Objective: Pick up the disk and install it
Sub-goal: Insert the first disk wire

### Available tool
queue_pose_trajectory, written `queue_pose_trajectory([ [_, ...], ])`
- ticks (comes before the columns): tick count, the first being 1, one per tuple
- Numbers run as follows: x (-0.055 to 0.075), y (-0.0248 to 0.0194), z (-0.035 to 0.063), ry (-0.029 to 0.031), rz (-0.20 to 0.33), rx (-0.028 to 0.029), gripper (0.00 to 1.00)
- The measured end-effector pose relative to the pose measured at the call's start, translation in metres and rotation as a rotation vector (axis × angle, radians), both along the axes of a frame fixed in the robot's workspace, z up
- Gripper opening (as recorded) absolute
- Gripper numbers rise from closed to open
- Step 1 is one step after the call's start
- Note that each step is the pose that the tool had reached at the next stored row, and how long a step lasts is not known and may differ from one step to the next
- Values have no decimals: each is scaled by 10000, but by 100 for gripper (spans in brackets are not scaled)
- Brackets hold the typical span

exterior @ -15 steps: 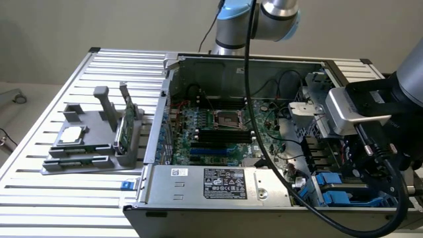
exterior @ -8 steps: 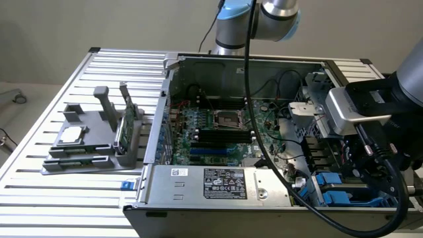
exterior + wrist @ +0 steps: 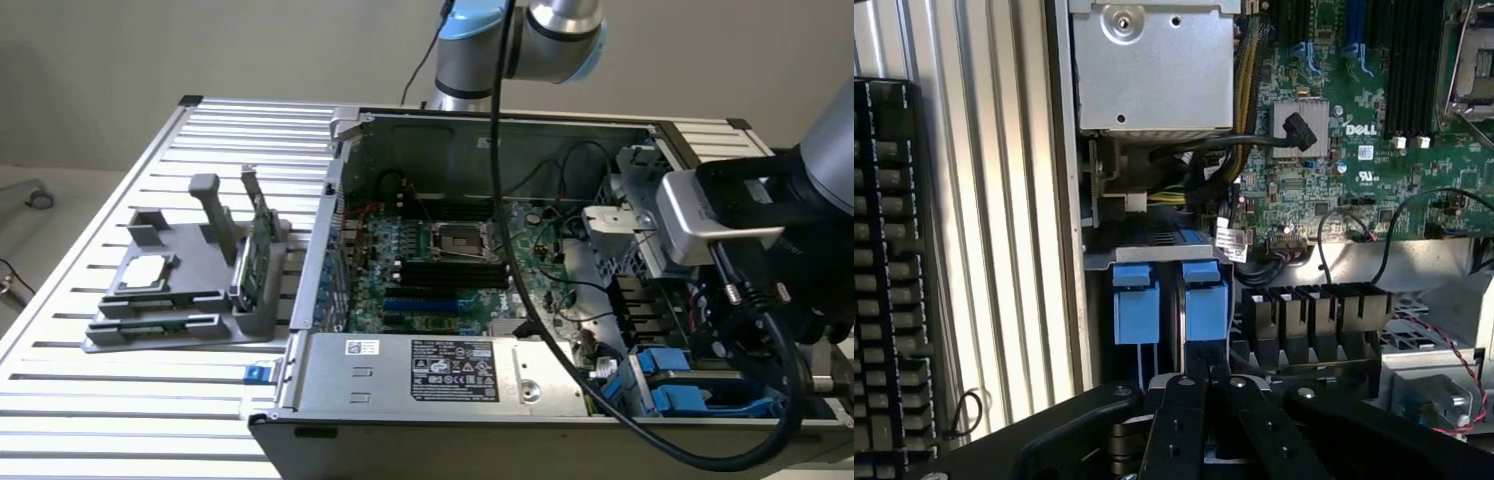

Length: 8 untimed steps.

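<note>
Two blue carrier ends stand side by side in the drive bay of the open computer case (image 3: 320, 260). The disk (image 3: 1206, 300) is the one right at my fingertips, seated in its slot with only its blue end showing. The second blue carrier (image 3: 1136, 305) sits in the neighbouring slot. My gripper (image 3: 1206, 372) is shut, its black fingers (image 3: 1179, 420) meeting at the disk's blue end; I cannot tell whether they pinch it or just touch it. In the exterior view the arm's wrist (image 3: 707, 215) hangs over the blue carriers (image 3: 681, 385) at the case's near corner, on that view's right.
A silver power supply (image 3: 1154, 65) and bundled cables (image 3: 1194, 170) lie close beside the bay. Black connectors (image 3: 1314, 305) line the motherboard (image 3: 441, 260). A grey fixture (image 3: 187, 280) holding small parts stands on the slatted table at the exterior view's left. A keyboard (image 3: 894, 280) lies outside the case.
</note>
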State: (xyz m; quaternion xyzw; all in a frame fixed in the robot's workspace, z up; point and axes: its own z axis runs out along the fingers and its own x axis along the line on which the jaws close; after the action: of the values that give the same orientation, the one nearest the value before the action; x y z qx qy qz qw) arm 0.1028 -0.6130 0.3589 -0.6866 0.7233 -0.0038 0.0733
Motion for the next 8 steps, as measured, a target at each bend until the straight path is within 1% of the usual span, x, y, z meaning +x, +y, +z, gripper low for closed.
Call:
queue_pose_trajectory([
  [8, -6, 0, 0, 54, -947, 110, 14],
])
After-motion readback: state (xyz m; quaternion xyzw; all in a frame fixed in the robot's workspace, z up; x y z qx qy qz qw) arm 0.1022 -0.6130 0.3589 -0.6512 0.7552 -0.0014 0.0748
